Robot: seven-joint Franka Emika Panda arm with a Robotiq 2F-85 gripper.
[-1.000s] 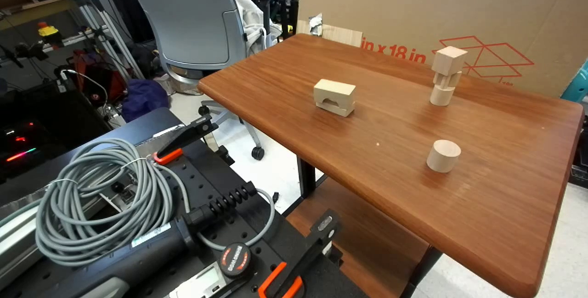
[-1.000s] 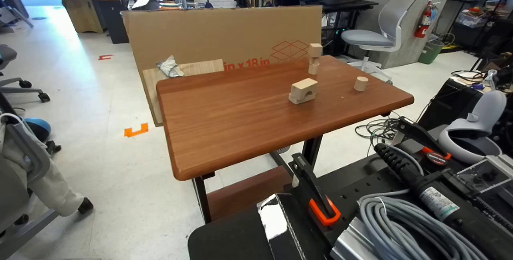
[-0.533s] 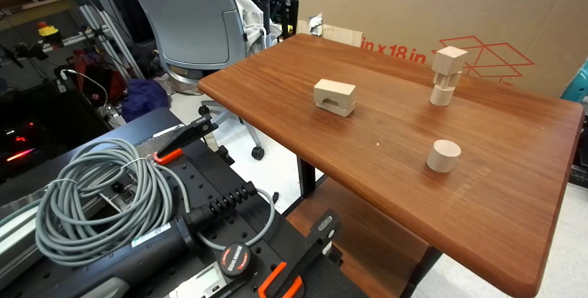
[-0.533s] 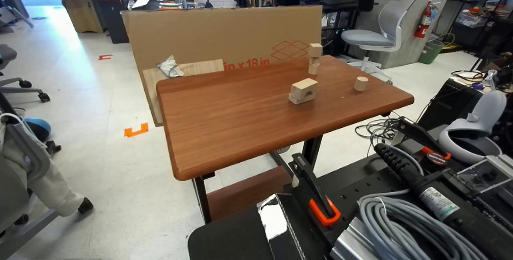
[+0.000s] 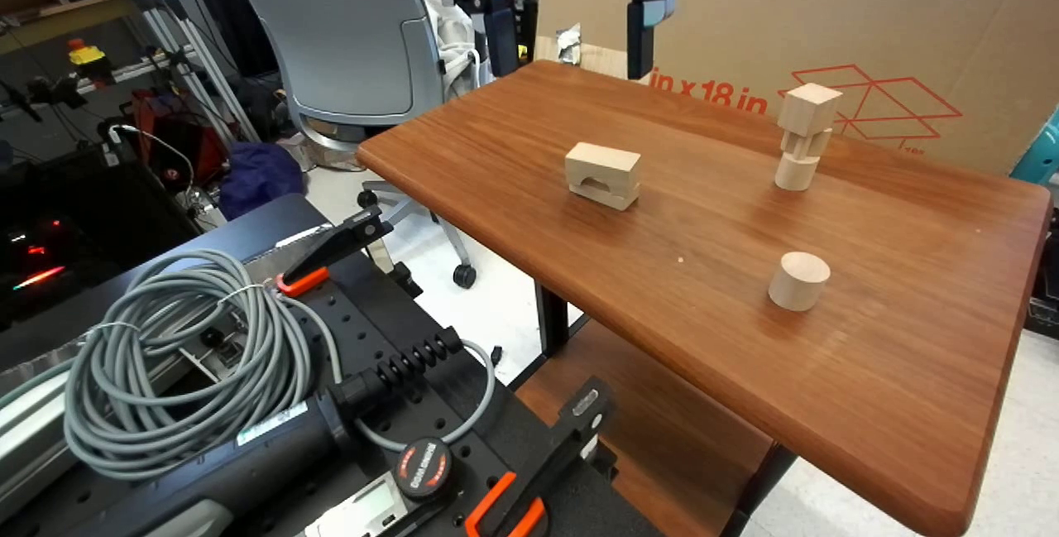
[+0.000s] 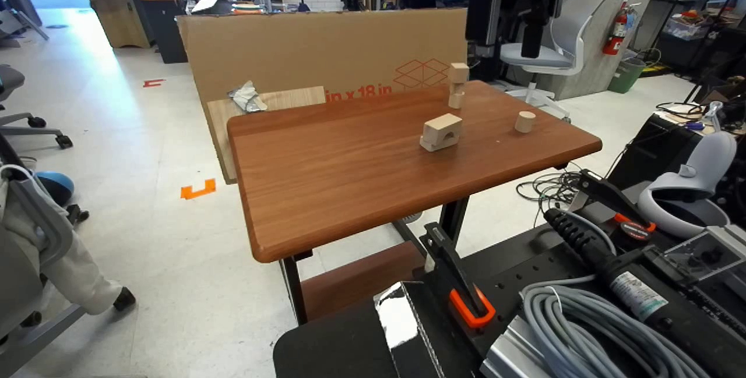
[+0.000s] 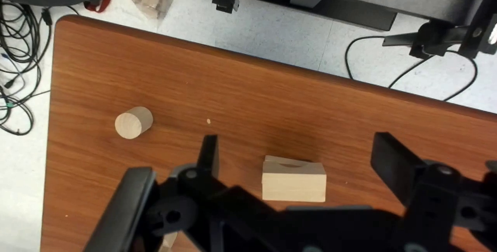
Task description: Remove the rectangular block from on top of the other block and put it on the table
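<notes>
Rectangular block (image 5: 602, 163): pale, chunky, arch-notched beneath, resting on the other block (image 5: 612, 201), a flat slab lying on the table (image 5: 711, 305); removal not yet done. End effector (image 5: 569, 72): released, fingers (image 5: 639, 40) spread wide, holding nothing, raised above the rectangular block and well apart from it. Risks, by judgement: (a) descent too deep, so that both pieces are pinched and lifted together; (b) descent too shallow, so that the rectangular block slips out; (c) off-centre closing on its ends, which face the fingers in the wrist view, so that it skids or twists; (d) sideways travel before full lift, so that the other block is dragged along. Chief hindrance: the other block itself, touching the rectangular block from directly beneath, probably leaving a finger little spare depth. Surroundings: stacked wooden tower (image 5: 794, 145), well apart from the rectangular block toward the cardboard (image 5: 827, 16), probably easy to topple if brushed; short wooden cylinder (image 5: 798, 281), upright, well apart from the rectangular block toward the table's end, likely to roll if tipped; cardboard, standing behind the rectangular block in both exterior views, perhaps limiting reach.
</notes>
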